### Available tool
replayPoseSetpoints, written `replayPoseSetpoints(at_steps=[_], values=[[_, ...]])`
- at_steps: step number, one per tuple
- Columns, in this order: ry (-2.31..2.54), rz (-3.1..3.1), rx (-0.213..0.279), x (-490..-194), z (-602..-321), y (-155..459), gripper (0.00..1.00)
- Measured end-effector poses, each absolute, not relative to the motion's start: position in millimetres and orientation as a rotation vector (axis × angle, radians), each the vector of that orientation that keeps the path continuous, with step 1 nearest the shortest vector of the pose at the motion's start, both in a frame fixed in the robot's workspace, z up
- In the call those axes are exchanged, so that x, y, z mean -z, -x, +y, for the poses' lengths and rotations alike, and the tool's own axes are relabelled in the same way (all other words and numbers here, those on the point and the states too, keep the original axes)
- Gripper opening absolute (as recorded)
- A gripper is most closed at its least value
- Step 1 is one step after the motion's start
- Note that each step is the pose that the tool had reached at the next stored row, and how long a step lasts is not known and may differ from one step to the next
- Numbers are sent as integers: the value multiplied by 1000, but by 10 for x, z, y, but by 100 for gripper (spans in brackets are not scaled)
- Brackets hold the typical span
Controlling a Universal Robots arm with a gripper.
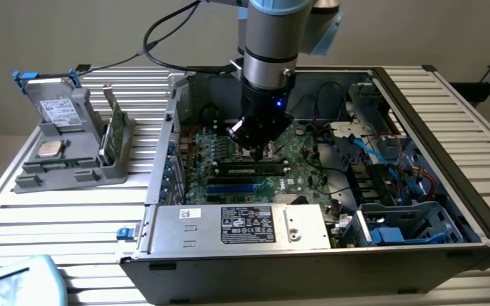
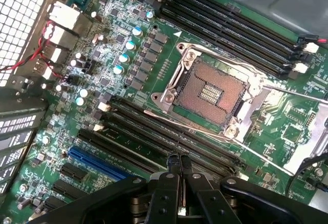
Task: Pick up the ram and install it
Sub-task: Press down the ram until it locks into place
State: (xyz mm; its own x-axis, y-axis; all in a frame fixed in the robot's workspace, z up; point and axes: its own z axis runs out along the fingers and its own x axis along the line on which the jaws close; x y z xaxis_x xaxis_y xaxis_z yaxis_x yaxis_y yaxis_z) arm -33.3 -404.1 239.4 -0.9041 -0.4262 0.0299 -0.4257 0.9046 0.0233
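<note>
**Ram sitting in mobo slot area, pincer pressed together just over it**

Ram is lying lengthwise along the black memory slots inside the open PC case, dark w/ a small pale label near its middle. From the exterior view it is looking seated or resting in a slot rather than held; can't tell whether it is fully clicked in. The blue slot is running parallel, just beside it on the side toward the power supply.

Gripper is hanging straight down from the arm, tips just above the ram's far edge, at about mid-length; whether they are touching it can't be told. Fingers are pressed together w/ nothing pinched between them. In the wrist view the gripper is showing the same: two black fingers meeting w/ no gap, tips over the row of long black slots. The stick itself can't be made out among those slots from there.

Beyond the slots, the CPU socket is sitting open w/ its metal frame around it, and a second bank of black slots is running on its far side. The blue slot is lying next to the near bank.

Outside the case, on the slatted table at the exterior view's left, a grey holder is carrying a green card standing on edge.
</note>
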Motion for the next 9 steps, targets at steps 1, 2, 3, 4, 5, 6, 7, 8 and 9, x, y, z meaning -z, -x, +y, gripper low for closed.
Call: replayPoseSetpoints(at_steps=[1,2,3,4,5,6,7,8,9], values=[[-670,-3034,25,-2395,-4045,333,11],[-666,-3035,25,-2395,-4051,332,11],[-664,-3036,25,-2395,-4059,332,11],[-662,-3036,25,-2396,-4071,333,11],[-660,-3036,25,-2397,-4084,333,11],[-659,-3037,26,-2397,-4096,333,11],[-654,-3038,26,-2397,-4101,333,11],[-646,-3039,26,-2397,-4104,334,11],[-635,-3042,26,-2397,-4104,333,11]])
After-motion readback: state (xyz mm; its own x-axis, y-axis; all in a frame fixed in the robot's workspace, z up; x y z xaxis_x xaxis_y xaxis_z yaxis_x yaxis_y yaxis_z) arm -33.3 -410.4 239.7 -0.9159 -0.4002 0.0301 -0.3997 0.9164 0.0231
